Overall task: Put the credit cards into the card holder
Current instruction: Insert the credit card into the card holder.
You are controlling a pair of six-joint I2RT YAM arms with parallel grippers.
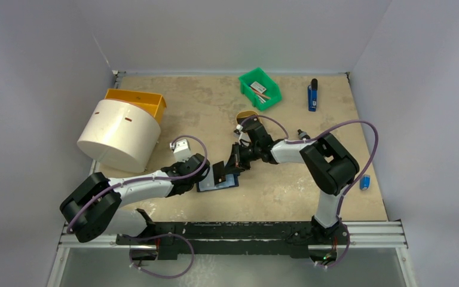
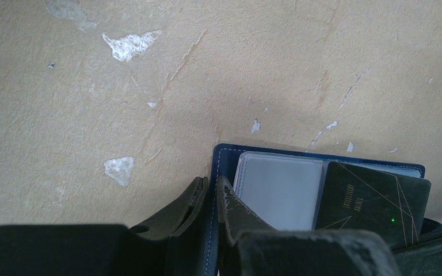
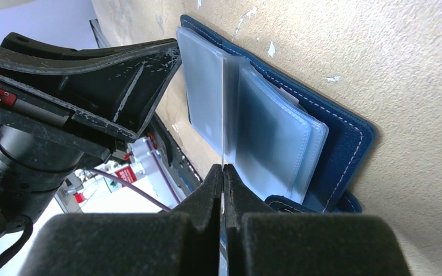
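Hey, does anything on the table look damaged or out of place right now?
The tabletop is worn: white chips and a thin crack show beside the card holder. Nothing looks spilled.

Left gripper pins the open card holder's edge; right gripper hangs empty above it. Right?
Not empty: the right gripper is shut on a card, seen edge-on in the right wrist view. The left gripper does pin the open card holder by its edge.
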